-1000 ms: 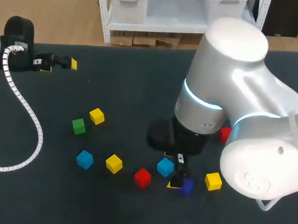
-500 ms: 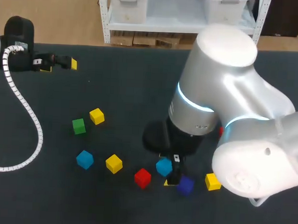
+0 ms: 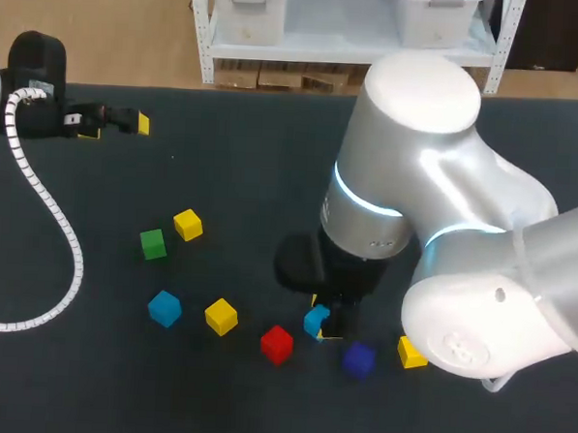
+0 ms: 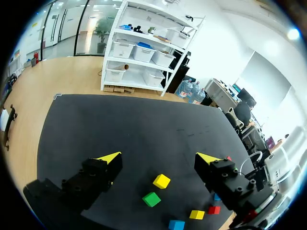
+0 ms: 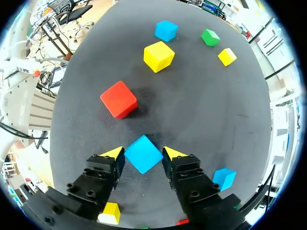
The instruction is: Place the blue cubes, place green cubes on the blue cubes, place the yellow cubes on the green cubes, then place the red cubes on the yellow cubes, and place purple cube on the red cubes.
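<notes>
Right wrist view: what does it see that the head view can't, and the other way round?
Only the right wrist view shows an extra blue cube beside the right gripper; the right arm hides it from above. Only the head view shows the purple cube and the left gripper. Both show the blue cube at the right gripper, the red cube and the green cube.

a dark matte table top (image 3: 243,175) (near black), wide and flat
</notes>
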Motion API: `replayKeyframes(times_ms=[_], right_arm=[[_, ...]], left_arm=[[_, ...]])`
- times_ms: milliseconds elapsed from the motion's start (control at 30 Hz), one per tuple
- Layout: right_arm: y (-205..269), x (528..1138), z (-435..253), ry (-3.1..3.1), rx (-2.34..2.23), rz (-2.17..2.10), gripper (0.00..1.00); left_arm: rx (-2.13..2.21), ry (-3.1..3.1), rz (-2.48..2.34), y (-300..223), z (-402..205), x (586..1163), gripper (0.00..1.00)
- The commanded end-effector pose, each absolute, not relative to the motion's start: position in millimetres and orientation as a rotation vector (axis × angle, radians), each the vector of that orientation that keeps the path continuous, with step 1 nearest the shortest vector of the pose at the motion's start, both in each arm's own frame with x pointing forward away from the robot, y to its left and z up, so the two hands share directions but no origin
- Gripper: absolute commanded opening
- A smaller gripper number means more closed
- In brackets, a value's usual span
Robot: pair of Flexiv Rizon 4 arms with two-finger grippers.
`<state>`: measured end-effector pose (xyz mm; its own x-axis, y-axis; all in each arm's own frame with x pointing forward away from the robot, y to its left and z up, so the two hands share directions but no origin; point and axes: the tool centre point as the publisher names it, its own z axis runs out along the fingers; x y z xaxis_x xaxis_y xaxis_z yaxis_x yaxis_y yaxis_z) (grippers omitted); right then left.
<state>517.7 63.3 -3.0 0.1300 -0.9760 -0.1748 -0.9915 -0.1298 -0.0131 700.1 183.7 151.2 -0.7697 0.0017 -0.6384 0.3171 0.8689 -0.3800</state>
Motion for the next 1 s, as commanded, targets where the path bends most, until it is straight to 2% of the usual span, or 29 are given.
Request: replayKeyframes(times_ms=[33,67,100,133,1000], right_arm=[[64,519,-5,1.988,-2.265,0.180,0.31],[64,518,-4,1.992,-2.261,0.181,0.25],[62,518,-2,1.996,-2.258,0.183,0.06],[62,518,-1,1.997,-2.258,0.183,0.01],[56,592,20,2.294,-1.877,0.166,0.00]], left_arm=[[0.231,2.376,-0.635,185,150,700,1.00],[0.231,2.376,-0.635,185,150,700,1.00],[0.231,2.376,-0.635,185,150,700,1.00],[0.231,2.376,-0.635,185,150,700,1.00],[0.231,2.376,-0.635,185,150,700,1.00]])
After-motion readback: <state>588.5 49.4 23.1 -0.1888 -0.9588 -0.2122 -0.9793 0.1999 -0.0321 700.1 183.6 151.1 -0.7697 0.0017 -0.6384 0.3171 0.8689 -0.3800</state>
